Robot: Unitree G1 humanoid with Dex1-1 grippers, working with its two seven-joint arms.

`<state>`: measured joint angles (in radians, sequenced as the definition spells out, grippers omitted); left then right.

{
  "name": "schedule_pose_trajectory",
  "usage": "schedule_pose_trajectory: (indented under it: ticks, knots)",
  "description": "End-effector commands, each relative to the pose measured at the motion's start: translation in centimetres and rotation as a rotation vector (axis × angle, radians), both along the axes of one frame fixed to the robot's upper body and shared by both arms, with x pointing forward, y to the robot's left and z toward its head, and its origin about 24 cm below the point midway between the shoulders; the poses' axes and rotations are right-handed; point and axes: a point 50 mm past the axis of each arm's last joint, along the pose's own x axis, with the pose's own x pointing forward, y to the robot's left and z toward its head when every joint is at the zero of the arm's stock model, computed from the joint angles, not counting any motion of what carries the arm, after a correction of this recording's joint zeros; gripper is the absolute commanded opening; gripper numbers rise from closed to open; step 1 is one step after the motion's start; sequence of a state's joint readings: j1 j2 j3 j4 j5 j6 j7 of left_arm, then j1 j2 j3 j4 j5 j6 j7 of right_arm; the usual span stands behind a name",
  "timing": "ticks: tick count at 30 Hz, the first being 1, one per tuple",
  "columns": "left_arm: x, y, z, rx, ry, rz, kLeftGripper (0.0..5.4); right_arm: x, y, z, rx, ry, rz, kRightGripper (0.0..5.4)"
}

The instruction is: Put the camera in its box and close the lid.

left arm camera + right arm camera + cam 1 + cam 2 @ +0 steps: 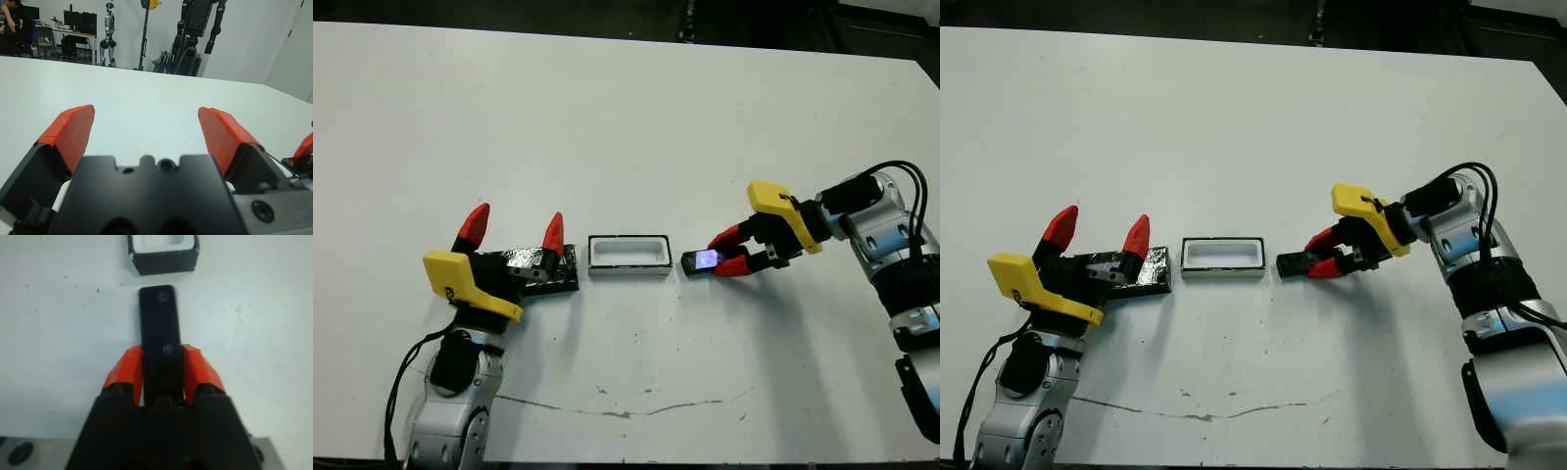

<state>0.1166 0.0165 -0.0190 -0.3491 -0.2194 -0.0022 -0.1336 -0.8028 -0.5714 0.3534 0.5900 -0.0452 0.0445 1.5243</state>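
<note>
While the left gripper (pixel 514 227) stands spread above the lid (pixel 570 268), the right gripper (pixel 162 363) clamps the camera (pixel 160 328) beside the box (pixel 628 254)

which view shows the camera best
The right wrist view: the camera fills the middle, gripped lengthwise by the right pincer, pointing at the box. Both eye views show only its small free end poking from the pincer. The left wrist view barely catches it at the edge.
</note>
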Motion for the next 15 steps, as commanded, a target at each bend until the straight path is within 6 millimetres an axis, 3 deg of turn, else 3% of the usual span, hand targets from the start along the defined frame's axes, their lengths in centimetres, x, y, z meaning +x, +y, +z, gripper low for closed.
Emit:
schedule_pose_trajectory:
  ticks: [1, 6, 15]
  knots:
    - [-0.2, 0.1, -0.2, 0.005, 0.021, 0.006, 5.40, -0.3, -1.2, 0.5, -0.024, 0.012, -0.040, 1.64]
    - [-0.2, 0.1, -0.2, -0.004, 0.020, 0.007, 5.40, -0.4, -2.0, 2.5, -0.021, 0.019, -0.105, 1.64]
    - [-0.1, 0.1, -0.1, 0.006, 0.014, 0.007, 5.40, -0.2, -3.3, 4.9, 0.186, -0.032, -0.186, 1.64]
